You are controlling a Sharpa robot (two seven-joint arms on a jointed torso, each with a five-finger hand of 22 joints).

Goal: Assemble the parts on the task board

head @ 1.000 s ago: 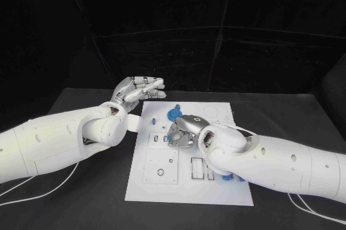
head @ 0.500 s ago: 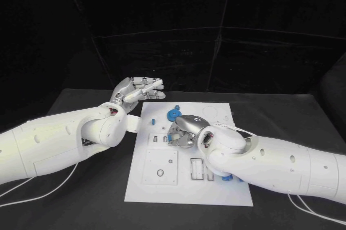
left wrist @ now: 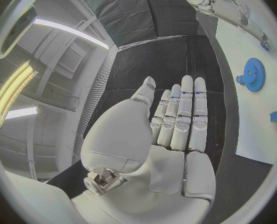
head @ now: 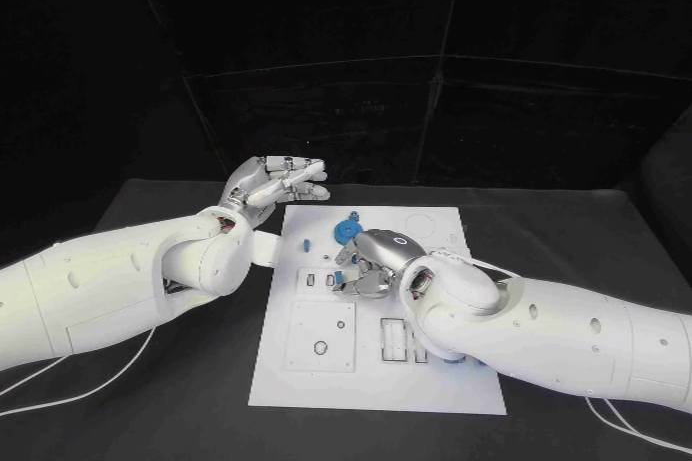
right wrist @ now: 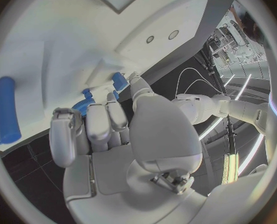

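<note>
The white task board (head: pixel 378 381) lies in the middle of the black table. A blue gear (head: pixel 348 228) (left wrist: pixel 255 74) (right wrist: pixel 85 104) stands near its far end, with a small blue part (head: pixel 307 245) (left wrist: pixel 275 116) beside it. My right hand (head: pixel 372 266) (right wrist: pixel 107 129) hovers over the board's middle with its fingers curled down. Its thumb tip lies next to another small blue part (head: pixel 332 278) (right wrist: pixel 118 80); I cannot tell whether it grips that part. A blue peg (right wrist: pixel 8 117) lies flat on the board. My left hand (head: pixel 274 186) (left wrist: pixel 176 119) is raised off the board's far left corner, fingers straight, holding nothing.
Rectangular slots and a square plate (head: pixel 320 333) take up the board's near half. My right forearm (head: pixel 548 341) crosses the board's right edge and covers parts there. Bare black table (head: pixel 159 401) lies on both sides of the board.
My right arm has hardly moved, still partly covering the blue parts at the board's right edge. The left hand has stayed in place; the parts on the board have not moved.
</note>
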